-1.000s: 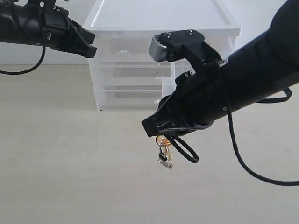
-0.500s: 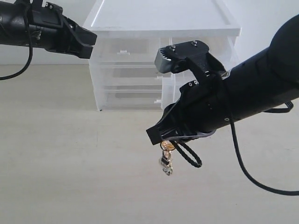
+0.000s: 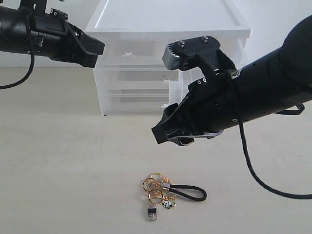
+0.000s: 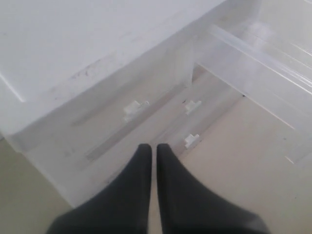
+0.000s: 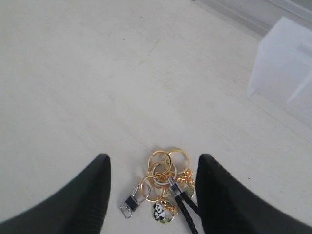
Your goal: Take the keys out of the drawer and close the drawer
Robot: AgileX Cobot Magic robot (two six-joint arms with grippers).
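Note:
The keys (image 3: 165, 193) lie on the table as gold rings, a black cord loop, a silver-black tag and a round charm. They show between the fingers in the right wrist view as keys (image 5: 163, 183). My right gripper (image 3: 170, 139) hangs open above them, holding nothing, also seen as right gripper (image 5: 154, 158). The drawer (image 3: 237, 48) is the cabinet's top right one, mostly hidden behind my right arm. In the left wrist view the drawer (image 4: 258, 53) stands pulled out. My left gripper (image 3: 99, 48) is shut and empty by the cabinet's upper left front, left gripper (image 4: 154, 147).
The white-topped clear cabinet (image 3: 165, 19) stands at the back of the table, with the left half-width drawer (image 3: 127, 52) and two full-width drawers below, all pushed in. Their white tab handles (image 4: 134, 107) face my left gripper. A black cable hangs under my right arm.
My right gripper has opened and the keys have dropped from it onto the table. The left gripper has edged a little rightward toward the cabinet.

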